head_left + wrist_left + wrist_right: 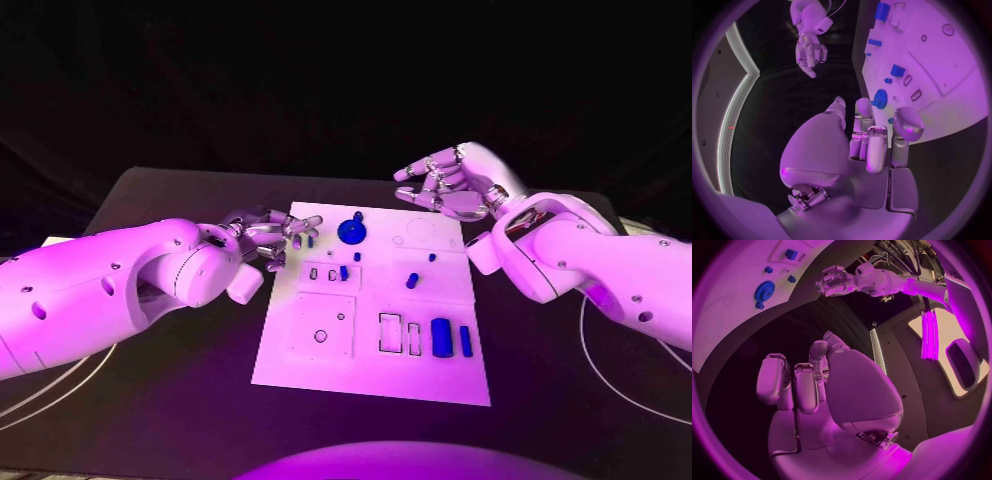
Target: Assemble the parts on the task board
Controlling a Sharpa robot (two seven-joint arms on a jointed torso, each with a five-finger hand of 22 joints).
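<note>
The white task board [378, 345] is lying flat in the middle of the black bench [173, 400], its long sides running away from the robot. A blue gear-like disc [352, 231] is sitting near the board's far edge, with a small blue peg [358, 256] just nearer than it. Two upright blue blocks [441, 337] are standing side by side in slots at the near right part of the board, beside two outlined slots. Another small blue piece [411, 281] is sitting near the board's middle, and short blue pieces [343, 272] are lying by the slots left of centre. The left hand [268, 234] is hovering at the board's far left corner, fingers curled inward with nothing visible in them. The right hand [453, 181] is hanging above the bench just beyond the board's far right corner, fingers likewise curled in, holding nothing, clear of the board.
</note>
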